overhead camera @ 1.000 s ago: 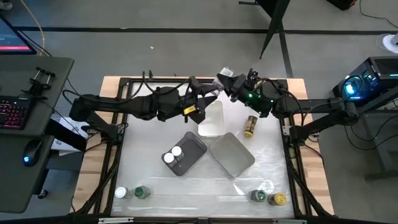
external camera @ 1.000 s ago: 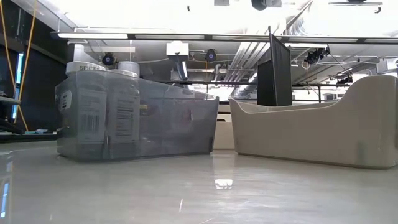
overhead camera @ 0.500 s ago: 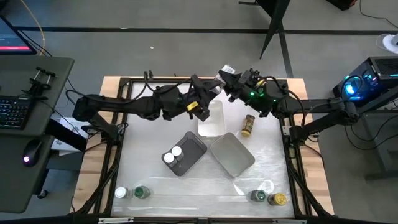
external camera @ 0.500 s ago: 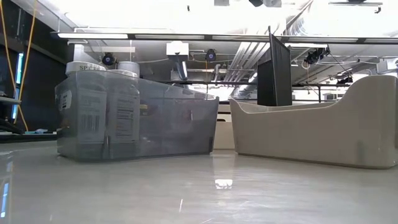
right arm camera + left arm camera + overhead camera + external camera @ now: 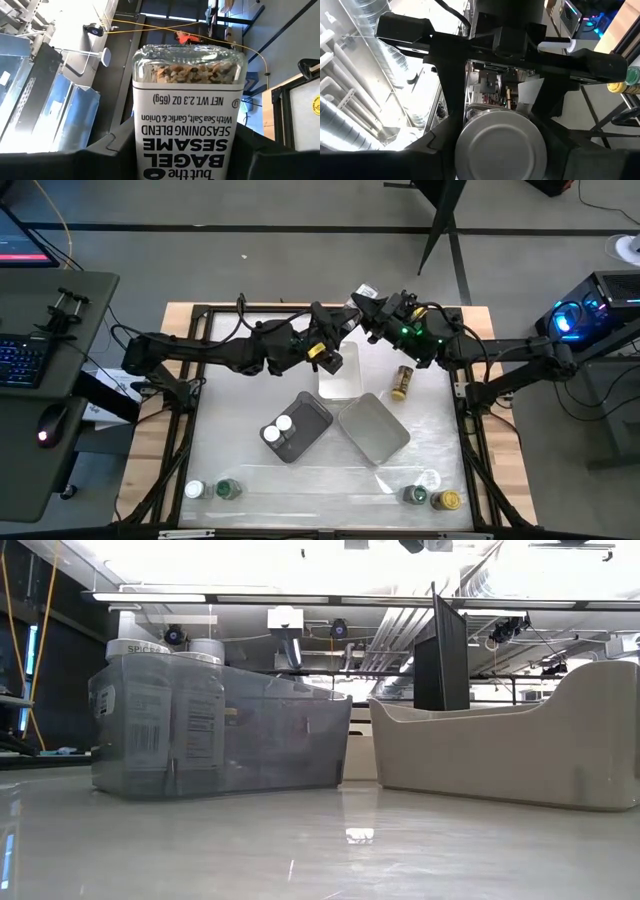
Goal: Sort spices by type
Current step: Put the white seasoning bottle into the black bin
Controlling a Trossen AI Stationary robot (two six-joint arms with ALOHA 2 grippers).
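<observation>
My left gripper [image 5: 325, 348] reaches in from the table's left and is shut on a spice jar [image 5: 320, 354] with a white label, over the white tray's [image 5: 340, 372] far left corner. My right gripper [image 5: 363, 310] is near the far edge, shut on the same jar of seed seasoning [image 5: 187, 100] with a white label. Two white-lidded jars [image 5: 278, 429] stand in the dark grey tray [image 5: 305, 420]. Another jar [image 5: 402, 381] lies on its side right of the white tray. Several jars stand along the near edge, at the left [image 5: 210, 490] and the right [image 5: 432, 496]. My left gripper pinches the jar by the sides between the two fingers [image 5: 437, 147]. The jar's round grey end [image 5: 500, 145] faces the wrist camera. The jar is lifted clear of the table. My right gripper pinches the same jar by the labelled wall [image 5: 187, 135] between the fingers [image 5: 107, 150]. The clear glass end [image 5: 189, 67] points away from the wrist, and the jar is lifted clear.
A light grey tray [image 5: 373, 428] lies beside the dark grey one at the table's middle. In the low view the dark grey tray [image 5: 220, 730] and the light tray [image 5: 500, 755] stand side by side. Both grippers are close together over the far middle.
My left gripper, just now shut on the jar, has moved toward the table's right, closer to the white tray and to my right gripper.
</observation>
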